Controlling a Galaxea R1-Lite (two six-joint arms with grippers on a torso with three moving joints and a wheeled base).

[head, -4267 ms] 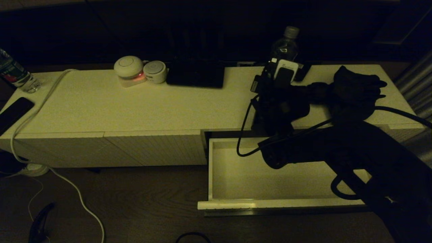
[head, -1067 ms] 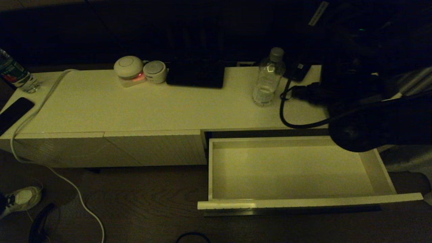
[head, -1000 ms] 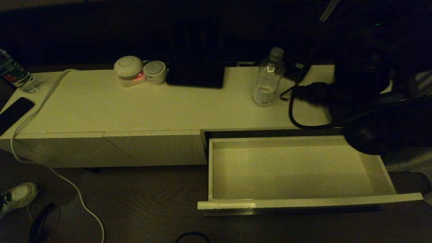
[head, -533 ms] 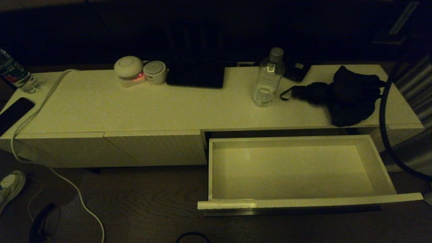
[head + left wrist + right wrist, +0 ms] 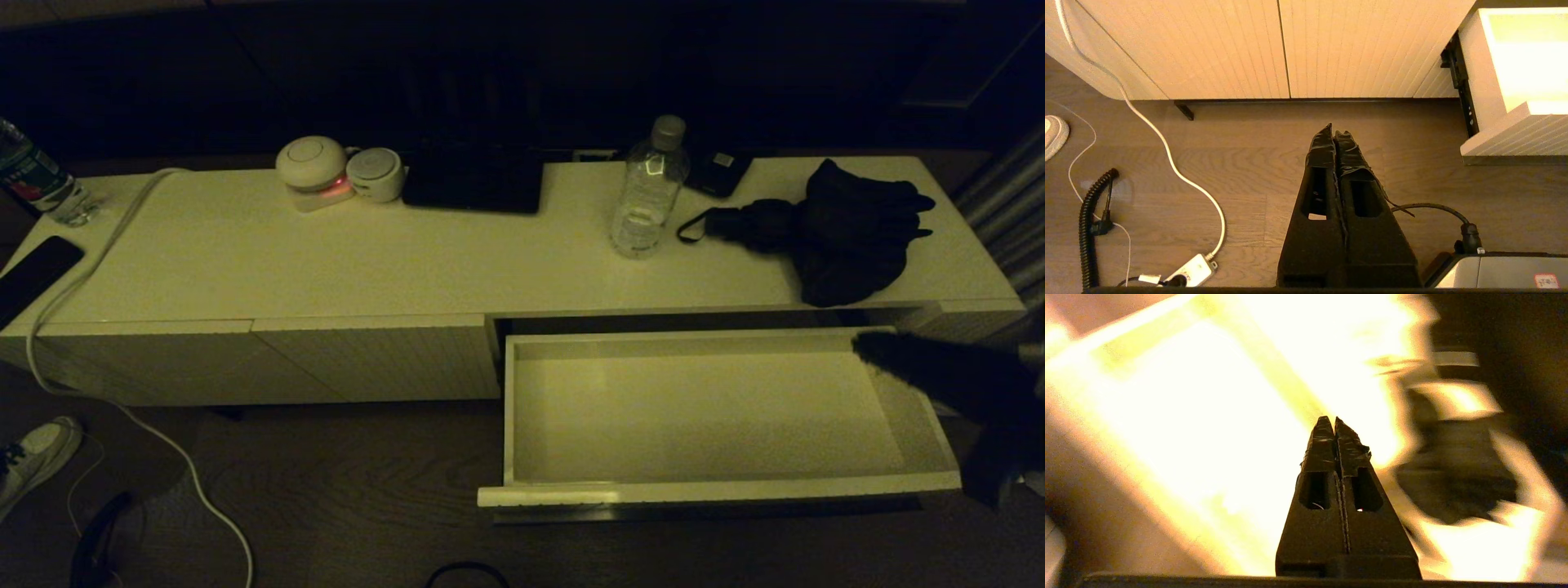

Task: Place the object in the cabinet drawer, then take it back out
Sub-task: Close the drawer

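Right tool now above drawer's right end

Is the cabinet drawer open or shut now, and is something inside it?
Open and empty: the cabinet drawer is pulled out from the cabinet, and its smooth floor is bare. The water bottle stands upright on the cabinet top.

A long cream cabinet is spanning the frame's middle — dark wood-grain floor lying below, dim light leaving the upper wall in blackness.
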